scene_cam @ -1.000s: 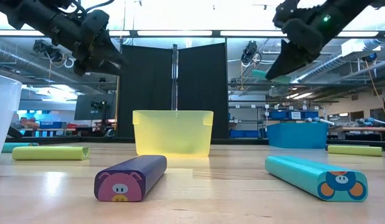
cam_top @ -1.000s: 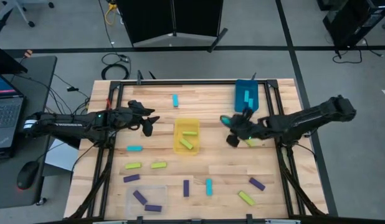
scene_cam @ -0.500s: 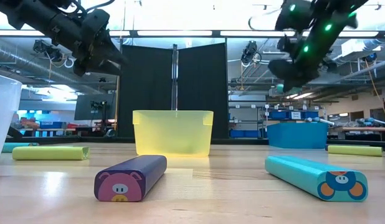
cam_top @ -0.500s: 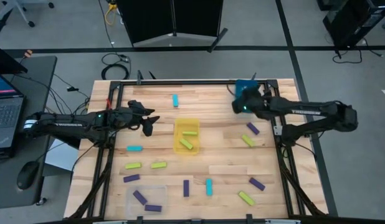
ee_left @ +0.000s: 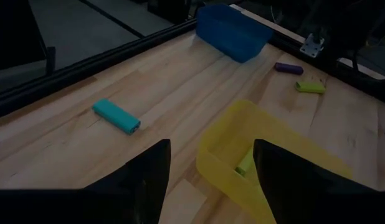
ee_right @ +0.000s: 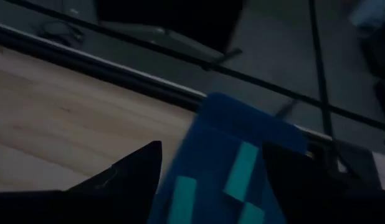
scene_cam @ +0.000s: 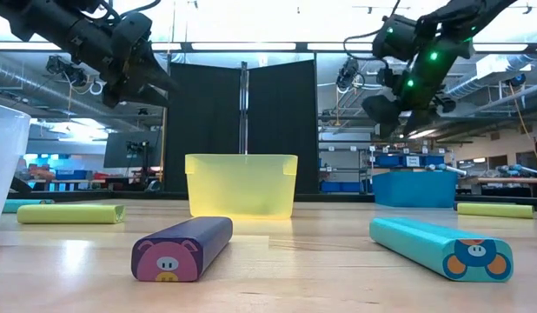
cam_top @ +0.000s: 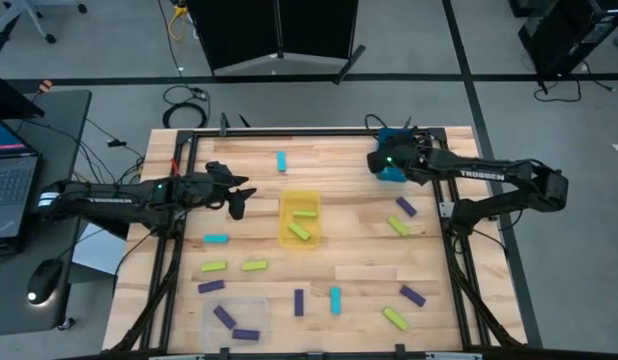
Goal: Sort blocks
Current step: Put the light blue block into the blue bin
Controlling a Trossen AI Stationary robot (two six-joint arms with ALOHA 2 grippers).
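My right gripper [cam_top: 381, 163] hangs open above the blue bin [ee_right: 211, 118] at the table's far right, with nothing between its fingers. Cyan blocks [ee_right: 241, 168] lie in that bin. My left gripper [cam_top: 237, 203] hovers open left of the yellow bin [cam_top: 299, 236], which holds yellow-green blocks [cam_top: 305, 214]. Loose blocks lie flat on the table: cyan [cam_top: 281, 161], yellow-green [cam_top: 254, 265], purple [cam_top: 405, 207]. Two purple blocks [cam_top: 224, 317] lie in the clear bin [cam_top: 234, 305].
Black frame rails [cam_top: 289, 131] run along the table's far edge and sides. More blocks are scattered along the near half [cam_top: 335, 300]. In the low view, a purple block [scene_cam: 182, 248] and a cyan block [scene_cam: 438, 246] lie close to the camera. Bare wood lies between the bins.
My right gripper has carried a cyan block from beside the yellow bin toward the table's far edge, to above the blue bin. It has opened there, and the block no longer shows between its fingers.
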